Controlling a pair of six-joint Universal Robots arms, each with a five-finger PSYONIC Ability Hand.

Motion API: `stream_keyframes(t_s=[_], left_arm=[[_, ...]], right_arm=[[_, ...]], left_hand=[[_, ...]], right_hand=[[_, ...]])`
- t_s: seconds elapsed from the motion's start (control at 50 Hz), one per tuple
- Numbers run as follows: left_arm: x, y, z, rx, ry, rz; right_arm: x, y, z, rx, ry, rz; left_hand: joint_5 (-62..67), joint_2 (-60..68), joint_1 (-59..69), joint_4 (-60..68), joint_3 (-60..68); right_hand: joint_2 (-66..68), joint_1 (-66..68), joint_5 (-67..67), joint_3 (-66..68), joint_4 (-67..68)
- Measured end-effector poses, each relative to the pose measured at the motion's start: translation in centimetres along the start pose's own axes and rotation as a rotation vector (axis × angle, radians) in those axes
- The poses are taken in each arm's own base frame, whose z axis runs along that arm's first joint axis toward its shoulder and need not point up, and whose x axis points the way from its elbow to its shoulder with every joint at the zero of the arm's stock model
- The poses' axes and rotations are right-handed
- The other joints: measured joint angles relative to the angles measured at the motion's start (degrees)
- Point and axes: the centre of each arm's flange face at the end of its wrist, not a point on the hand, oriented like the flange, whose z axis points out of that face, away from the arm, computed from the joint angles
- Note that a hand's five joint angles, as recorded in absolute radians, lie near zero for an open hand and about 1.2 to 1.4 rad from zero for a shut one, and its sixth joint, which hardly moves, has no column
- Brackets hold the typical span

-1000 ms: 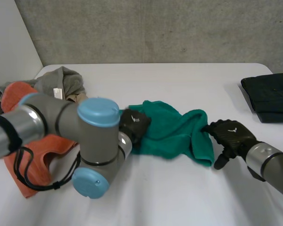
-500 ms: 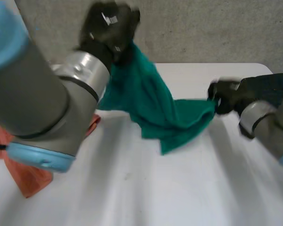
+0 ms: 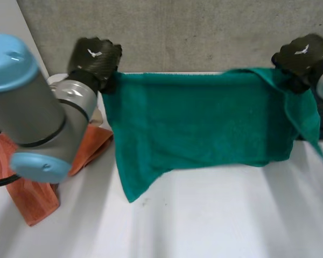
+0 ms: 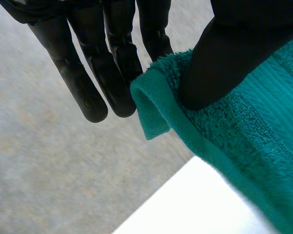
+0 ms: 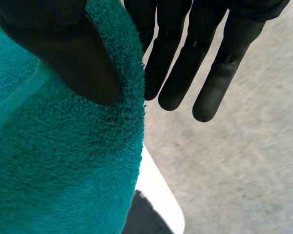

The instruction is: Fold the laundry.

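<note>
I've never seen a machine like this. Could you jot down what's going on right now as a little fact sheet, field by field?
Item handled: teal terry-cloth towel, spread wide in the air
Job of left hand: pinches one top corner between thumb and fingers
Job of right hand: pinches the top edge near the other end; a flap hangs past it
Lower edge: uneven, lowest corner on the left hand's side
Waiting: orange cloth, crumpled on the table by the left arm
Surface: white table
</note>
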Motion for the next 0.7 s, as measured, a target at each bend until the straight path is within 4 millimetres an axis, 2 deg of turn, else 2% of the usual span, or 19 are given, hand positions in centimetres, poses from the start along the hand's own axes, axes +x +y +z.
stream_keyframes(t_s=[0.02, 0.06, 0.1, 0.14, 0.2, 0.28, 0.36, 0.46, 0.56, 0.58, 0.62, 0.64, 0.7], left_arm=[[0.1, 0.3, 0.5, 0.004, 0.001, 0.001], [0.4, 0.5, 2.7, 0.052, -0.010, 0.008], [0.0, -0.5, 4.8, 0.143, -0.042, 0.016], [-0.8, -2.3, 6.6, 0.254, -0.089, 0.022], [-2.6, -5.8, 8.1, 0.432, -0.176, 0.023], [-4.7, -9.8, 7.9, 0.600, -0.256, 0.016], [-5.0, -11.1, 6.4, 0.632, -0.260, 0.011], [-3.5, -9.0, 4.4, 0.548, -0.190, 0.013], [-0.5, -2.9, 2.1, 0.355, -0.070, 0.009], [-0.3, -2.5, 1.9, 0.341, -0.062, 0.008], [1.0, 0.2, 0.9, 0.255, -0.015, 0.000], [1.1, 0.6, 0.7, 0.245, -0.010, -0.002], [2.1, 3.0, -0.1, 0.168, 0.025, -0.012]], right_arm=[[-0.1, 0.2, 0.4, -0.001, 0.002, -0.003], [0.1, 0.5, 2.2, 0.015, 0.038, -0.012], [0.9, 0.2, 3.9, 0.065, 0.112, -0.022], [2.3, -0.9, 5.3, 0.146, 0.211, -0.033], [4.8, -3.4, 6.1, 0.296, 0.359, -0.048], [7.3, -6.8, 5.3, 0.470, 0.479, -0.070], [7.9, -8.4, 3.9, 0.547, 0.460, -0.096], [6.3, -7.3, 3.3, 0.519, 0.301, -0.110], [2.3, -3.0, 4.2, 0.388, 0.058, -0.097], [2.0, -2.6, 4.3, 0.378, 0.044, -0.097], [-0.4, 0.1, 5.1, 0.308, -0.044, -0.116], [-0.7, 0.5, 5.2, 0.300, -0.055, -0.119], [-3.5, 3.6, 6.2, 0.230, -0.129, -0.172]], left_hand=[[0.00, 0.00, 0.00, 0.00, 0.00], [0.00, 0.06, 0.00, 0.01, 0.05], [0.00, 0.09, 0.00, 0.03, 0.05], [0.00, 0.08, 0.00, 0.03, 0.16], [0.00, 0.08, 0.00, 0.06, 0.30], [0.00, 0.08, 0.00, 0.18, 0.30], [0.34, 0.09, 0.00, 0.18, 0.30], [0.93, 0.09, 0.01, 0.19, 0.30], [0.93, 0.09, 0.02, 0.21, 0.32], [0.93, 0.09, 0.02, 0.21, 0.32], [0.92, 0.09, 0.02, 0.21, 0.44], [0.92, 0.09, 0.02, 0.21, 0.44], [0.92, 0.11, 0.02, 0.21, 0.46]], right_hand=[[0.00, 0.00, 0.00, 0.04, 0.00], [0.00, 0.00, 0.00, 0.26, 0.05], [0.00, 0.00, 0.00, 0.27, 0.06], [0.09, 0.00, 0.00, 0.27, 0.06], [0.09, 0.00, 0.01, 0.27, 0.06], [0.09, 0.00, 1.35, 0.27, 0.06], [0.09, 0.00, 1.70, 0.27, 0.06], [0.09, 0.00, 1.72, 0.27, 0.06], [0.09, 0.00, 1.73, 0.27, 0.06], [0.09, 0.00, 1.72, 0.27, 0.06], [0.09, 0.00, 1.72, 0.27, 0.06], [0.09, 0.00, 1.72, 0.27, 0.06], [0.00, -0.17, 1.48, 0.08, -0.22]])
